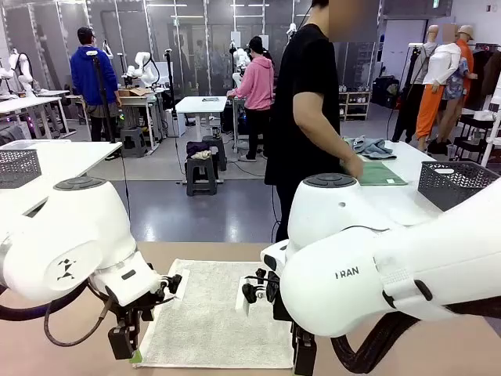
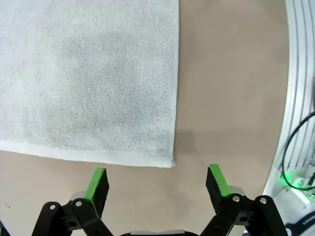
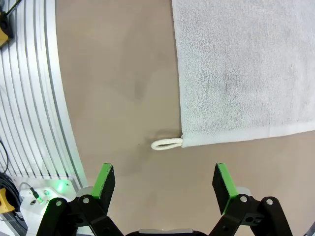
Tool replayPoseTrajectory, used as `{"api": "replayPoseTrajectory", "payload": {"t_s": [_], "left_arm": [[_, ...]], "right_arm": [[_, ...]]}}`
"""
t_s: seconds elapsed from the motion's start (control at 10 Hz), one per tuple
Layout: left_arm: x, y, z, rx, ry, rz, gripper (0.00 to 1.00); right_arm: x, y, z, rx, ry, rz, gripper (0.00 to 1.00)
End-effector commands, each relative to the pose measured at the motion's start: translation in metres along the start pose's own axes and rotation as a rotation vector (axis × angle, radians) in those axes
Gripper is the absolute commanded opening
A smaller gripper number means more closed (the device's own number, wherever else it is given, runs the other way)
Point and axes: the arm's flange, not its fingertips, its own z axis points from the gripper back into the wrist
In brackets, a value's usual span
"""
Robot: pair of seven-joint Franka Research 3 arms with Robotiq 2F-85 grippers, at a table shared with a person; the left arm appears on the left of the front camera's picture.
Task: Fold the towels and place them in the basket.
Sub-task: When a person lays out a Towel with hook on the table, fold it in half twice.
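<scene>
Tan tabletop point(image 2: 231, 73), flat off-white towel point(image 1: 211, 313); left gripper point(image 2: 157, 172), right gripper point(image 3: 163, 169) wide, empty; workbenches point(image 1: 202, 103) beyond

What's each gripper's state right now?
Left gripper: open, empty, near the off-white rectangular terry towel.
Right gripper: open, empty, near its white hanging loop.

Grey floor point(image 1: 235, 215), white tables point(image 1: 200, 103), stool point(image 1: 201, 182), ppl point(image 1: 91, 74) in bkgd

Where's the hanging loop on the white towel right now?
Right wrist view: the loop lies on the table at the towel corner, just ahead of the open right gripper.
</scene>
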Motion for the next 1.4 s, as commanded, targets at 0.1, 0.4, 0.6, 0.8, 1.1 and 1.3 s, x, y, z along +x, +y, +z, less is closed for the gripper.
{"api": "replayPoseTrajectory", "payload": {"t_s": [0.1, 0.4, 0.6, 0.8, 1.1, 1.3], "left_arm": [[-0.028, -0.044, -0.026, -0.016, -0.008, -0.028, 1.0], [-0.036, -0.049, -0.037, -0.031, 0.002, -0.05, 1.0], [-0.04, -0.052, -0.044, -0.048, 0.011, -0.059, 1.0], [-0.041, -0.054, -0.05, -0.045, 0.028, -0.055, 1.0], [-0.044, -0.054, -0.063, -0.045, 0.022, -0.053, 1.0], [-0.044, -0.055, -0.065, -0.037, 0.021, -0.053, 1.0]], "right_arm": [[-0.019, 0.007, -0.023, 0.011, -0.021, 0.045, 1.0], [-0.025, 0.011, -0.042, 0.036, -0.019, 0.041, 1.0], [-0.025, 0.014, -0.049, 0.04, -0.007, 0.034, 1.0], [-0.026, 0.014, -0.056, 0.03, 0.009, 0.043, 1.0], [-0.029, 0.014, -0.062, 0.022, 0.02, 0.049, 1.0], [-0.03, 0.014, -0.067, 0.006, 0.019, 0.058, 1.0]]}}
